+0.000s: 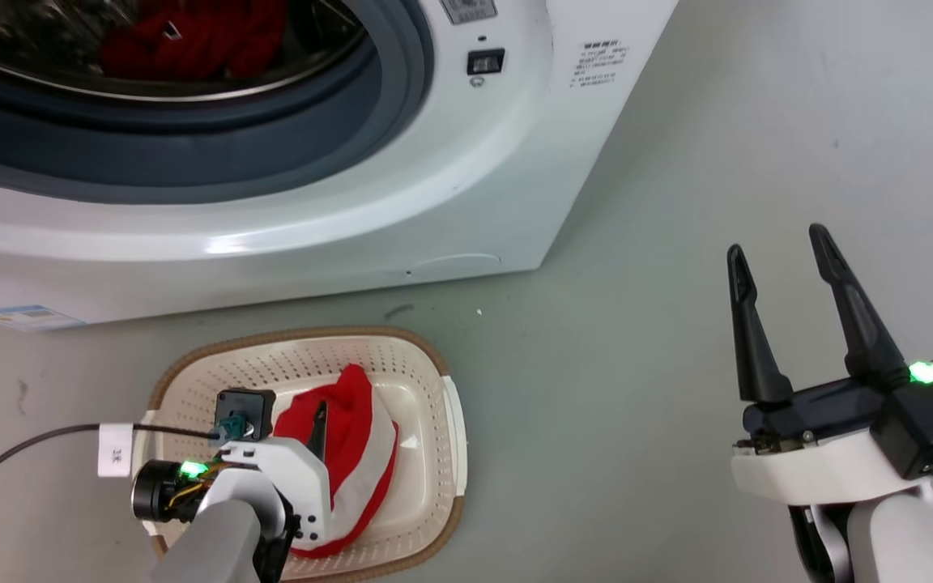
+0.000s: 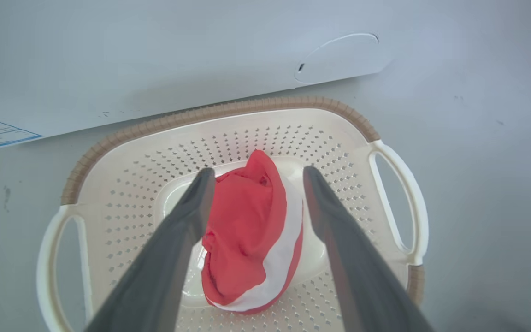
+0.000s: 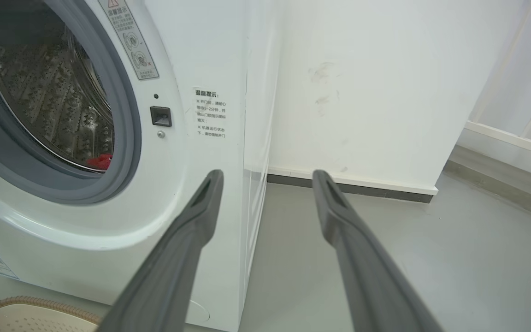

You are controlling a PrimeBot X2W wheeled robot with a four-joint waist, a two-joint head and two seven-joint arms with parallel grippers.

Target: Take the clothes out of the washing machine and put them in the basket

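On the left of the head view is the left gripper (image 2: 257, 171), pointing down into the basket (image 2: 210, 110) with its two fingers spread apart and holding nothing. Between and just below these fingers a red and white garment (image 2: 247, 230) lies bunched on the basket bottom. I cannot tell whether the finger on the left side of the wrist view touches its edge, but the cloth seems to rest by its own weight, so I judge it as already let go. To the other side, well apart from the basket, the right gripper (image 1: 777, 241) hangs over the bare grey floor (image 1: 677, 324), fingers also spread and empty, pointing toward the front corner of the washing machine (image 1: 475, 202). Ahead of both grippers, just beyond the far rim of the basket, the machine stands with its porthole uncovered. Deep inside the steel drum (image 3: 49, 92) more red cloth (image 1: 191, 40) lies in a heap, not yet taken out. So the task looks about half done: one piece is in the basket, and at least one more waits in the drum. The next reach must go past the grey gasket (image 1: 191, 154), probably with the free left gripper, which is nearer to the opening.
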